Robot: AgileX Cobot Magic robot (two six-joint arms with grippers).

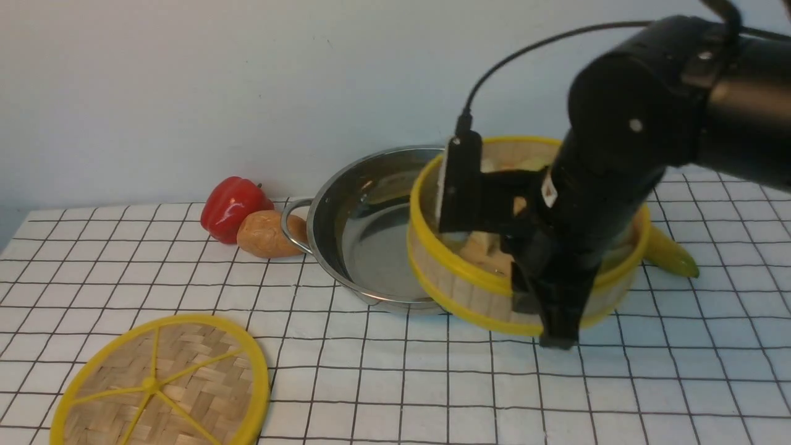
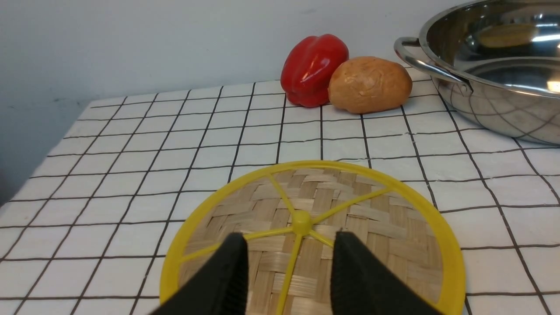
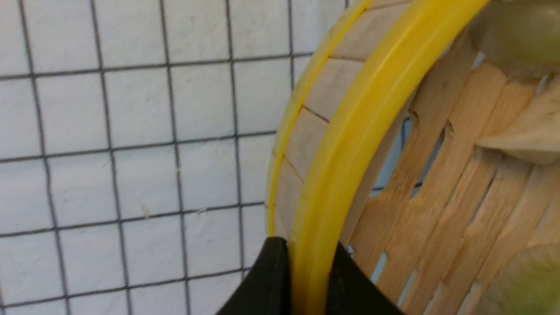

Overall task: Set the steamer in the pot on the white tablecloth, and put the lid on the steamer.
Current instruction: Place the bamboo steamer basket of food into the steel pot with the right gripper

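While the right gripper (image 3: 306, 267) is clenched on the steamer (image 1: 460, 290), one finger (image 3: 269, 284) presses the outside of the upper yellow rim and the other sits inside the wall. The grip is on the rim section nearest the front edge of the white tablecloth (image 1: 432, 383).

The steamer is round, so it has no long axis. Its opening faces up, with a slight tilt. It is held in the air right of centre above the tablecloth, and its left part overlaps the right part of the pot (image 1: 364, 247). Its base bears on nothing. It holds pale dumplings (image 3: 520, 131) on the slatted base.

The pot stands upright toward the rear edge; the visible part of its interior is bare metal.

The left gripper (image 2: 291, 238) is released, jaws apart with nothing between them, above the near portion of the lid (image 2: 372, 218). It does not touch the lid. The lid lies flat, spoked face up, at the front-left corner of the tablecloth, well apart from the steamer.

A red pepper (image 1: 235, 207) and a brown rounded item (image 1: 269, 235) touch each other just left of the pot handle. A yellow-green banana (image 1: 673, 256) lies just right of the steamer.
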